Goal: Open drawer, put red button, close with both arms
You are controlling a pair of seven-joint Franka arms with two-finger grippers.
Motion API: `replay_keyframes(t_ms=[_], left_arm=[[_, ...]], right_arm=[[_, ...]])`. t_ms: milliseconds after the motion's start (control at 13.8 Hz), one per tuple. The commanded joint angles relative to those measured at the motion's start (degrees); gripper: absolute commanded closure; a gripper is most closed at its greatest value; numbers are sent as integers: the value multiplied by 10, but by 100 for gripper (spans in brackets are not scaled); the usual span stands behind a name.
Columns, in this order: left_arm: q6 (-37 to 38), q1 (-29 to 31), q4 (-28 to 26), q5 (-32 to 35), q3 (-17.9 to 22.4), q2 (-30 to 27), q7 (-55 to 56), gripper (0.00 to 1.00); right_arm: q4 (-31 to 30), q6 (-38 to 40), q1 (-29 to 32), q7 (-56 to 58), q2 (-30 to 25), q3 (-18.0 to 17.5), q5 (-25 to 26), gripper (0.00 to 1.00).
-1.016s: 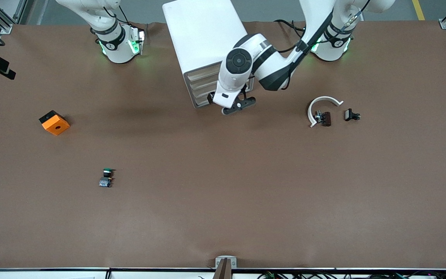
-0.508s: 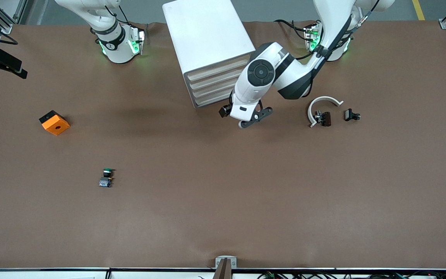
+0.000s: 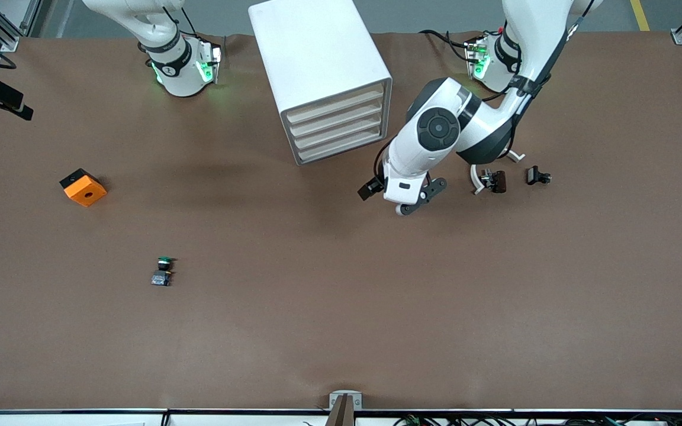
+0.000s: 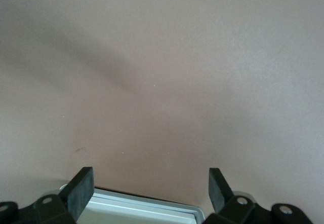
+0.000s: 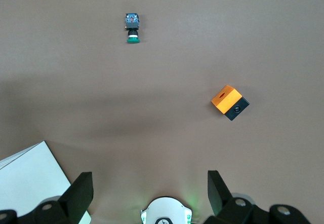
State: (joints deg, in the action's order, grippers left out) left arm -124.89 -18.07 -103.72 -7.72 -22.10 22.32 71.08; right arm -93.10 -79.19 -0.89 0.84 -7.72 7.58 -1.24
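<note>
The left gripper (image 3: pixel 407 200) was held open over bare table (image 3: pixel 341 307) near the shut cabinet (image 3: pixel 323 77); the right gripper (image 5: pixel 147 191) was parked open, waiting.

I moved my left gripper (image 3: pixel 413 200) away from the front of the cabinet (image 3: pixel 323 71), from the upper middle of the front view down and to the right of the frame. It came over bare table (image 3: pixel 341 307), its fingers wide apart as before. All four drawer fronts, which my left arm covered in part, became visible. My left arm now covered most of the white curved piece (image 3: pixel 476 180), which showed whole earlier.
</note>
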Motion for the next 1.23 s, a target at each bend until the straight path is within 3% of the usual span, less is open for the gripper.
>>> replay_keyframes(t_ms=[0,145,363,725,1161], left_arm=[[4,19,1,-2,-7,-12,-5,0],[21,19,0,-2,-7,-12,-46,0],[111,24,26,7,-4,-14,-118,0],[249,18,35,168,-21,-35,-191,0],[265,67,36,168,-31,-77,-289,0]], right_arm=[[-7,-1,-10,-3,-7,9,-4,0],[-7,-1,-10,-3,-7,8,-4,0],[-7,-6,-10,-1,-7,7,-1,0],[-7,-32,-22,-2,-12,-2,15,0],[-7,-34,-25,-2,-12,-19,40,0]])
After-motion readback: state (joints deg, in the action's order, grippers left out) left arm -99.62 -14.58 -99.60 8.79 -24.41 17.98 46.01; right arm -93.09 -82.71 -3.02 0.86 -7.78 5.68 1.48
